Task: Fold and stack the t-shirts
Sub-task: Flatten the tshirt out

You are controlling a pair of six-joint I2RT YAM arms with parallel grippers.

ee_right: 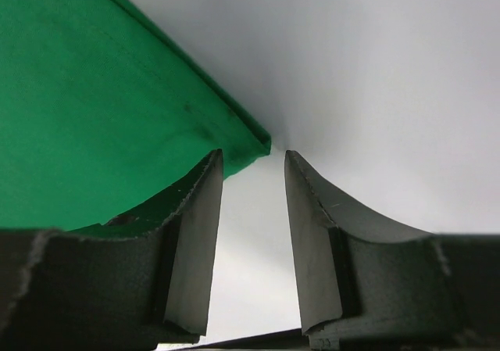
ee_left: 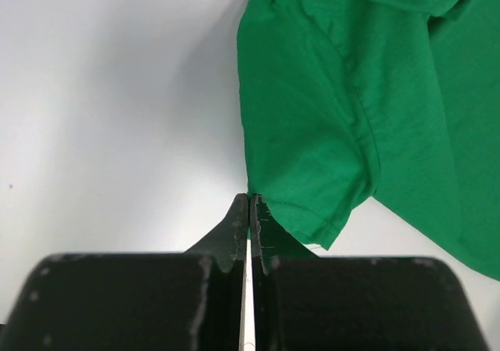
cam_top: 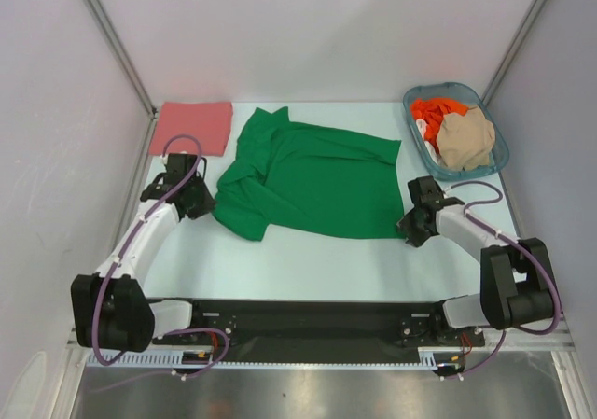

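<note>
A bright green t-shirt (cam_top: 312, 178) lies spread in the middle of the table, one sleeve folded over at its left. My left gripper (cam_top: 198, 201) sits at that sleeve's edge. In the left wrist view its jaws (ee_left: 249, 199) are pressed together with the sleeve's (ee_left: 308, 132) hem corner pinched at their tips. My right gripper (cam_top: 409, 225) is at the shirt's near right corner. It (ee_right: 254, 157) stands open with the hem corner (ee_right: 254, 144) between the fingertips, nearer the right one. A folded salmon-pink t-shirt (cam_top: 194, 125) lies at the back left.
A blue-grey basket (cam_top: 499, 144) at the back right holds an orange-red t-shirt (cam_top: 430, 113) and a beige t-shirt (cam_top: 466, 137). Grey walls close in the table on the left, the back and the right. Both arm bases stand at the near edge.
</note>
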